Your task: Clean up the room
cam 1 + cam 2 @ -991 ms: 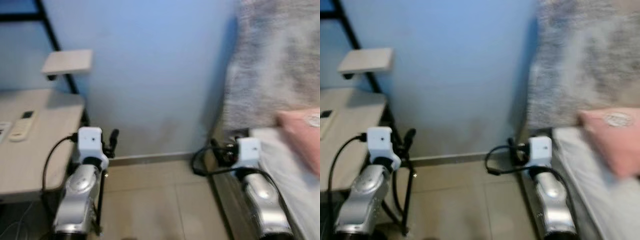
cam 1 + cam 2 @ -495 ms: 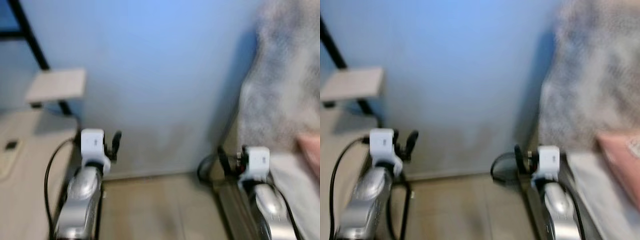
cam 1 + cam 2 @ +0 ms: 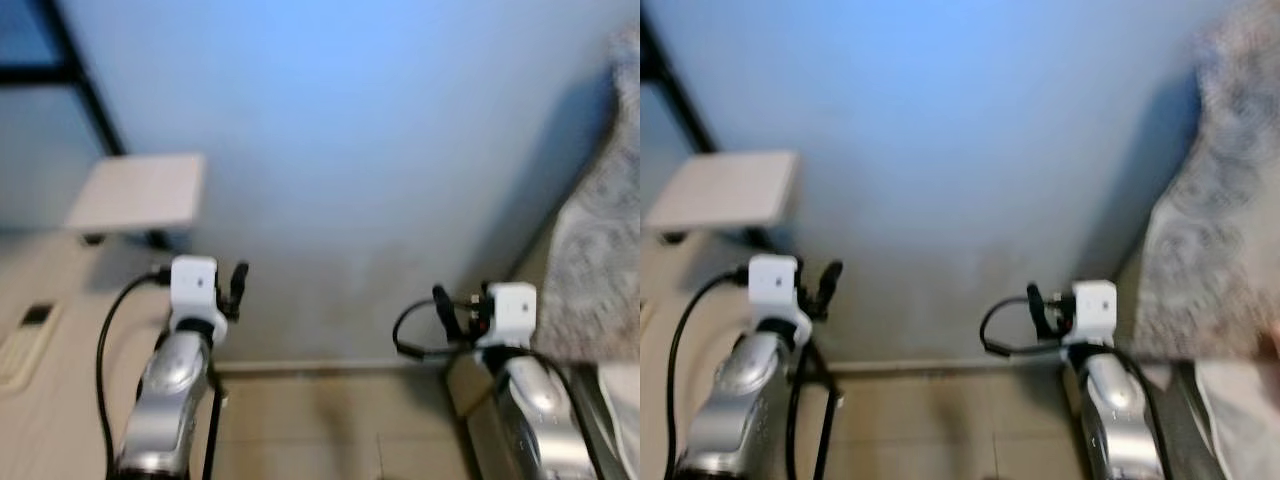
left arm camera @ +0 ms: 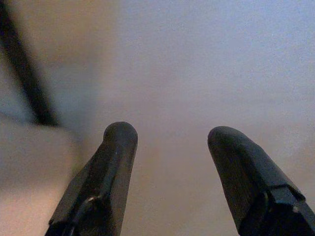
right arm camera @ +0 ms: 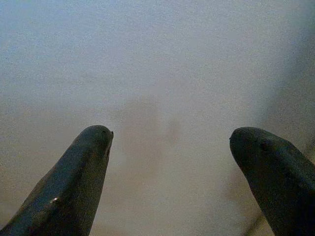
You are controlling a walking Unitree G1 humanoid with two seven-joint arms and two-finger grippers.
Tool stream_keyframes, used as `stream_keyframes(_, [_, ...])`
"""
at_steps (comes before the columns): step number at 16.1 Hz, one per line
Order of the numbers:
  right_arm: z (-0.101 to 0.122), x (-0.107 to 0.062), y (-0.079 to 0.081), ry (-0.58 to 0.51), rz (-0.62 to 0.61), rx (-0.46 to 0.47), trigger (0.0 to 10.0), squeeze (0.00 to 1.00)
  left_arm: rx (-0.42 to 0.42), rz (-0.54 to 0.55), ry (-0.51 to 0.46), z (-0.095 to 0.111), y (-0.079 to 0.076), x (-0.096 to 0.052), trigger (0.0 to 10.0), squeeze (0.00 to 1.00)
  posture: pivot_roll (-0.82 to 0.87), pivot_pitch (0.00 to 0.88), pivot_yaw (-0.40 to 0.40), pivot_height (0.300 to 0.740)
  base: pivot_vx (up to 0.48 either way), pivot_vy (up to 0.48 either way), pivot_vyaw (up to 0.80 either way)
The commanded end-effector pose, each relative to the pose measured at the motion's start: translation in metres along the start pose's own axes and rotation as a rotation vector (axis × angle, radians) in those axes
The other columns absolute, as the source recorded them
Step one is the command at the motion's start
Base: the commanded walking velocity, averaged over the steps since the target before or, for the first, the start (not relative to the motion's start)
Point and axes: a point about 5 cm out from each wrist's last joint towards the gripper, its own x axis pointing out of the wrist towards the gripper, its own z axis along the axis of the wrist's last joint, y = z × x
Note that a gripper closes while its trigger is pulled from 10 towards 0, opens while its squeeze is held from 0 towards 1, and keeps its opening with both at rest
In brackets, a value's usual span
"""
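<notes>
As both face the blue wall, left claw spread, right claw spread

Pale blue wall; beige tiled floor; cream-white shelf on a black frame; light beige desk with a white remote (dark patch at its top); grey-and-white mottled blanket at right; silver arms with white wrist blocks, black cables; black fingers on both grippers.
</notes>
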Motion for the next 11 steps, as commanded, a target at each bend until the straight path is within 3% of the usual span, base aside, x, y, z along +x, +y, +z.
stream_keyframes(1, [-0.0024, -0.0009, 0.0025, 0.008, 0.005, 0.01, 10.0, 0.0, 0.008, 0.009, 0.001, -0.0002, 0.0031, -0.0015, 10.0, 0.0, -0.04, 0.0, 0.014, 0.74, 0.0, 0.0, 0.0])
stream_keyframes(11, [-0.0026, 0.0002, 0.0037, 0.008, 0.003, 0.001, 10.0, 0.0, 0.015, 0.002, 0.001, 0.0001, 0.0023, -0.0009, 10.0, 0.0, -0.04, 0.0, 0.018, 0.74, 0.0, 0.0, 0.0])
